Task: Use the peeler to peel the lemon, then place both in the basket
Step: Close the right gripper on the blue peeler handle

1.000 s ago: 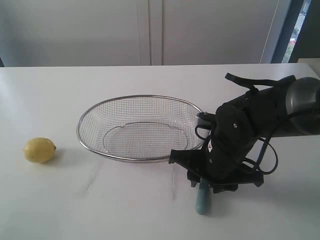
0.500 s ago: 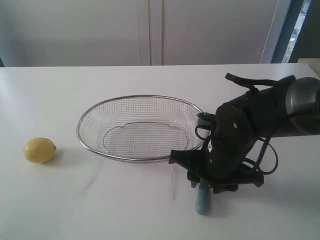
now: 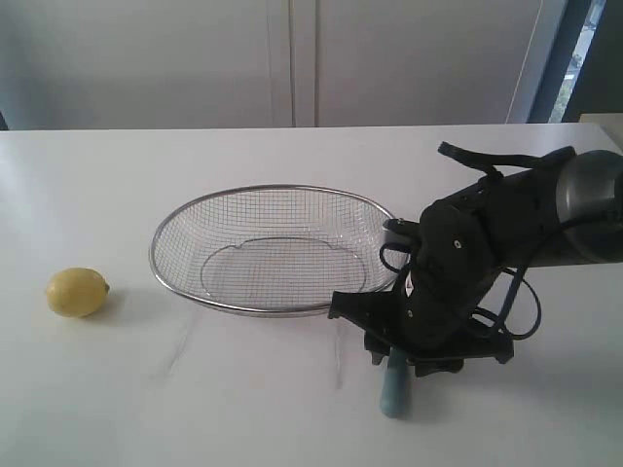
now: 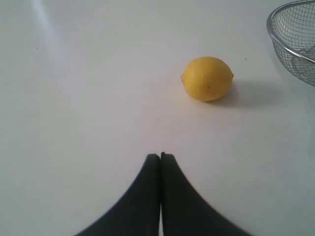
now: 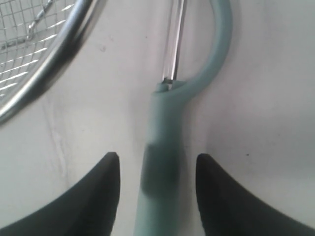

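right end effector astride the peeler handle, pinch not yet made

right end effector [image 5: 157, 164] spread wide, one finger either side of the teal handle of the peeler [image 5: 165, 113], a gap on both sides. the peeler lies flat on the surface [image 3: 243, 418] at about 5 o'clock of the basket [image 3: 156, 255], just outside the rim. judgement: keep the handle centred and close squarely at mid-length so it neither rolls nor skids; leave the blade end free. left end effector [image 4: 160, 158] pressed together, holding nothing, near the lemon [image 4: 207, 78], which sits at 9 o'clock of the basket, apart from it. count: one lemon, one peeler, one basket, two end effectors.
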Motion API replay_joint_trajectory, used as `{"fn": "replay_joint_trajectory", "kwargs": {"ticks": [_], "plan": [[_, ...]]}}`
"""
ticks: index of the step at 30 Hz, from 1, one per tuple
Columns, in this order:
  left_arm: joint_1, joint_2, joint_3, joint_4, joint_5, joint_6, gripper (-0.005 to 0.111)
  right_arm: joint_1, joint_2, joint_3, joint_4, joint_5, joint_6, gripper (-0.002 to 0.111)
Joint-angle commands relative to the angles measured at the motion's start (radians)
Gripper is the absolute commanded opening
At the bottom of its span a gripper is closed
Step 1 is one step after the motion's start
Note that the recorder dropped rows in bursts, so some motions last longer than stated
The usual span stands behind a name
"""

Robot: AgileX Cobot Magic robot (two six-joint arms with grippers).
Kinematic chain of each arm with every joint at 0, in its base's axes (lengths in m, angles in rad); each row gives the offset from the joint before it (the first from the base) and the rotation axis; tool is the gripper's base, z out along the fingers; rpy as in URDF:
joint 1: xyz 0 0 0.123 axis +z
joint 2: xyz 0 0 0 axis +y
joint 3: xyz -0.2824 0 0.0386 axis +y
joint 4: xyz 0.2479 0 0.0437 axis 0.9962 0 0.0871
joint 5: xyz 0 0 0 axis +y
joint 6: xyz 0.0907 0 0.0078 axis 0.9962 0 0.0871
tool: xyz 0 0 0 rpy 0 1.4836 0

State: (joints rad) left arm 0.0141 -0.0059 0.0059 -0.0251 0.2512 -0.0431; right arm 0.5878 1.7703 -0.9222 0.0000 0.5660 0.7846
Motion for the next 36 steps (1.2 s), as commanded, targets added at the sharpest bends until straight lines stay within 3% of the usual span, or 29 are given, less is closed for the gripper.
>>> {"fn": "replay_joint_trajectory", "kwargs": {"ticks": [1, 23, 32, 36], "plan": [[-0.006, 0.006, -0.006, -0.004, 0.005, -0.003, 0.0, 0.002, 0.003, 0.005, 0.0, -0.007, -0.005, 0.046], [-0.006, 0.006, -0.006, -0.004, 0.005, -0.003, 0.0, 0.002, 0.042, 0.005, 0.0, 0.0, -0.022, 0.046], [-0.006, 0.006, -0.006, -0.004, 0.005, -0.003, 0.0, 0.002, 0.052, 0.005, 0.01, 0.0, -0.022, 0.04], [-0.006, 0.006, -0.006, -0.004, 0.005, -0.003, 0.0, 0.002, 0.052, 0.005, 0.008, 0.002, -0.022, 0.029]]}}
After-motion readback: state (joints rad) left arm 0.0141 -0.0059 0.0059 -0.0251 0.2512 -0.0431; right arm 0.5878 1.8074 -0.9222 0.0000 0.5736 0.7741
